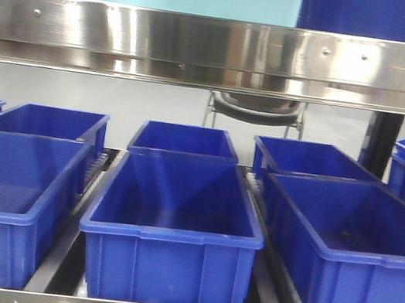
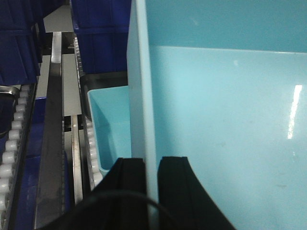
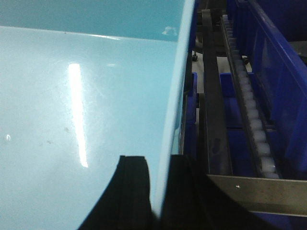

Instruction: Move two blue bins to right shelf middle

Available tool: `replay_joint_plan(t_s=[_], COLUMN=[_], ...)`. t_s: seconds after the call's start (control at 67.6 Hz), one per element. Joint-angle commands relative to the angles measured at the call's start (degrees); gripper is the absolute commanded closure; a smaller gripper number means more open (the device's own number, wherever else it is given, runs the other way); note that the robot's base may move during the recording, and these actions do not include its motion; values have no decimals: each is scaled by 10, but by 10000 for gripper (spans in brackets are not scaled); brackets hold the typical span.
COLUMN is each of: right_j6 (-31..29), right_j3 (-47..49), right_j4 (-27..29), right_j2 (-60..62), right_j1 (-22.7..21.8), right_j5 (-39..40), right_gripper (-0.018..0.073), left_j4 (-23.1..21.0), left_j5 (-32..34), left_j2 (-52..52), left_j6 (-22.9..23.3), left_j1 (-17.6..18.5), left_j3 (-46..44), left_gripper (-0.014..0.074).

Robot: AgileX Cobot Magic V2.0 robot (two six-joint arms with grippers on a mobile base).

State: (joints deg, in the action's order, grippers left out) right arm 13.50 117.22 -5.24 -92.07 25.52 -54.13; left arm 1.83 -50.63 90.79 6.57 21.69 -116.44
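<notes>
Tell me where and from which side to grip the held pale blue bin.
By its opposite side walls, one arm each, coming over the rim so the jaws straddle the upright wall. The pale blue bin is wide and smooth; left gripper and right gripper pinch it so.
</notes>
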Motion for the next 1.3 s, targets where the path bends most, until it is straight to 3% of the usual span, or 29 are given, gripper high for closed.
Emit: replay_joint_plan(t_s=[0.0,1.287], right_j6=[-9,-9], right_j3=[6,6], right_j4=[9,9], right_j2=[7,7], right_j1=[3,3], right_j5=[32,32], right_gripper=[712,712], left_j4=[-25,-25], left_j5=[37,37], left_j2=[-8,-8], left_j6=[0,0], left_j1=[4,4], left_j3=[-9,-9], left_gripper=[707,707])
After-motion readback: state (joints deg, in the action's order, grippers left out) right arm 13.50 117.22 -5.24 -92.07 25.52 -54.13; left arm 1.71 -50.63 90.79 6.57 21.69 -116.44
